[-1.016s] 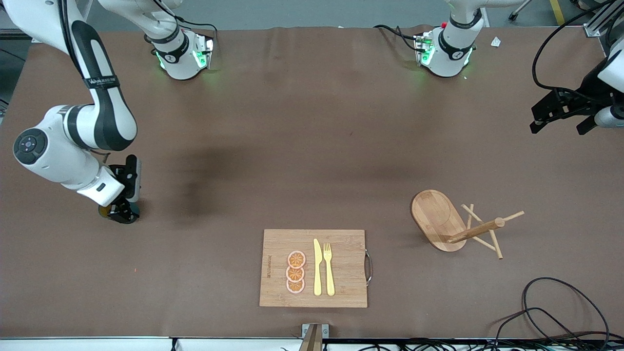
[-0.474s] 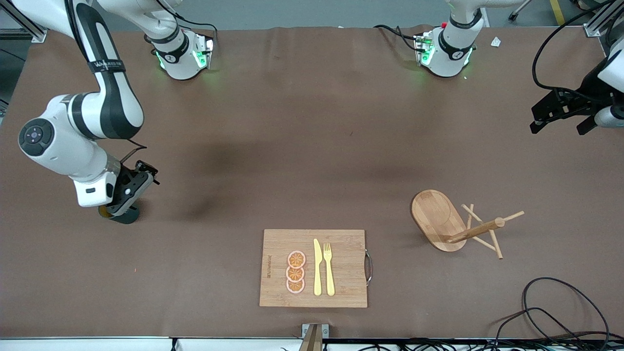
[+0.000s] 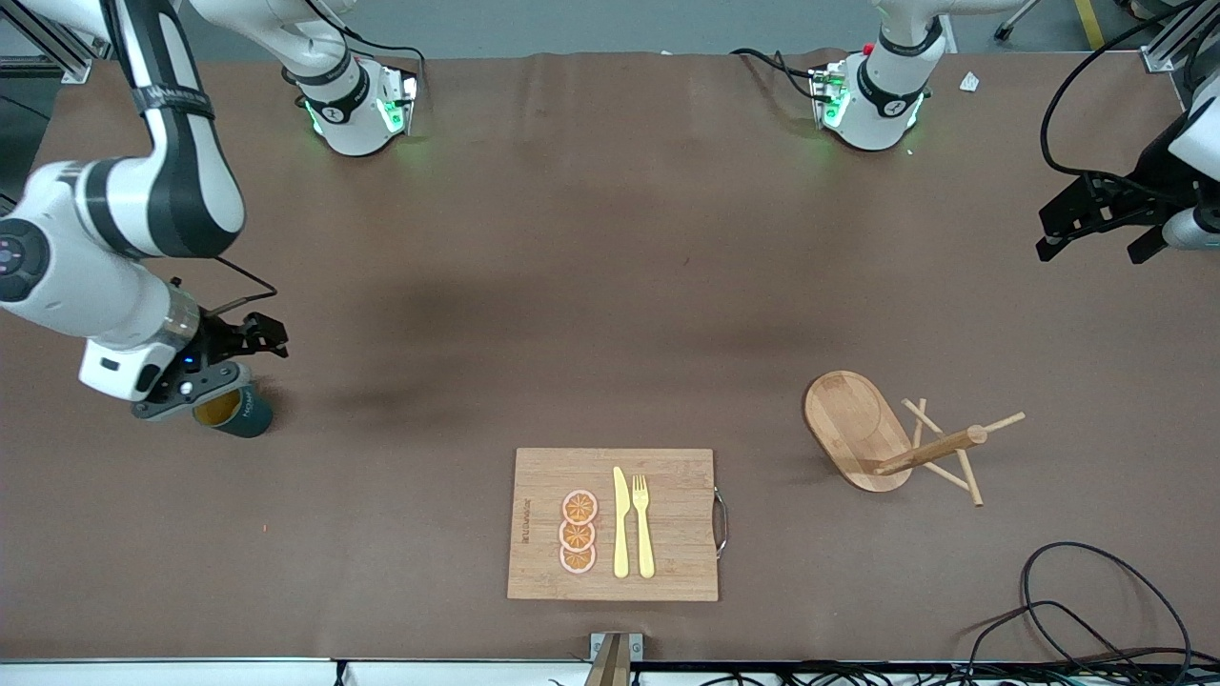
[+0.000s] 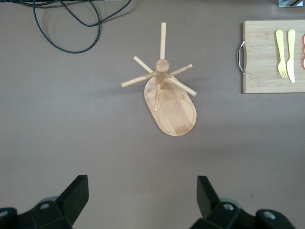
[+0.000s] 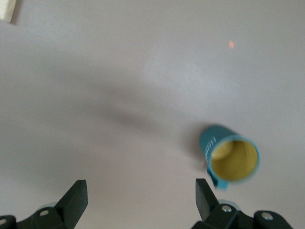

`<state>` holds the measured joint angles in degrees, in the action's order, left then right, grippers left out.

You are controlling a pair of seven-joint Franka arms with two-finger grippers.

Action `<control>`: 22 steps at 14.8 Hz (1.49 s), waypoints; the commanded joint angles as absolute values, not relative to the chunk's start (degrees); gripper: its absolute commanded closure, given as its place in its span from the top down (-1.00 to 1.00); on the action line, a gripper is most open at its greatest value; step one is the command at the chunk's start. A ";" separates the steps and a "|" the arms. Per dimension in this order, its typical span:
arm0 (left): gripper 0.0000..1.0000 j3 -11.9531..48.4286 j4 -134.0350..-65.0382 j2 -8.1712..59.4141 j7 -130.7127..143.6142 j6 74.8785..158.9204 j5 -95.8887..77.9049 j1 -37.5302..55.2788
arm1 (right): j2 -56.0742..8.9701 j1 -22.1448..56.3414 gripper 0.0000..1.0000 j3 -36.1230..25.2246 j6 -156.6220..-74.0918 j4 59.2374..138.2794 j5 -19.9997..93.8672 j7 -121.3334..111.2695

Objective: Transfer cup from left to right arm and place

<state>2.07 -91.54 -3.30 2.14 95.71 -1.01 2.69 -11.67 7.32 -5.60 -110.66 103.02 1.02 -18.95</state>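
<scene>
cup (image 3: 233,412): dark teal mug, mustard-yellow inside, standing upright on the brown worktop (image 3: 610,314) toward the right arm's end; held by nothing.

right end effector (image 3: 205,367): up over the cup and the worktop beside it, fingers spread and released, grasping nothing; in the right wrist view the cup (image 5: 229,156) sits clear of both fingers (image 5: 75,200).

left end effector (image 3: 1096,224): waiting over the left arm's end of the worktop, fingers spread, empty.

wooden mug tree (image 3: 905,443): oval base with pegged post, on the worktop toward the left arm's end.

bamboo cutting board (image 3: 667,553): near the front camera, mid-worktop; carries three orange slices (image 3: 578,532), a yellow knife (image 3: 620,522) and a yellow fork (image 3: 642,524) side by side.

black cable (image 3: 1096,600): looped at the worktop's corner near the mug tree.
</scene>
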 commanded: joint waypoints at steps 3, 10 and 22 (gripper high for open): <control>1.00 2.20 -90.26 -2.64 1.93 95.71 0.00 2.72 | -10.46 4.49 1.00 -5.36 -100.64 96.95 -0.09 -7.03; 1.00 2.20 -90.26 -2.64 1.76 95.71 0.09 2.64 | -7.65 -1.14 1.00 -5.27 -91.25 89.75 -0.09 -6.86; 1.00 2.20 -90.18 -2.64 1.49 95.71 0.09 2.64 | -8.61 -0.53 1.00 -4.83 -83.69 82.00 -1.58 -6.51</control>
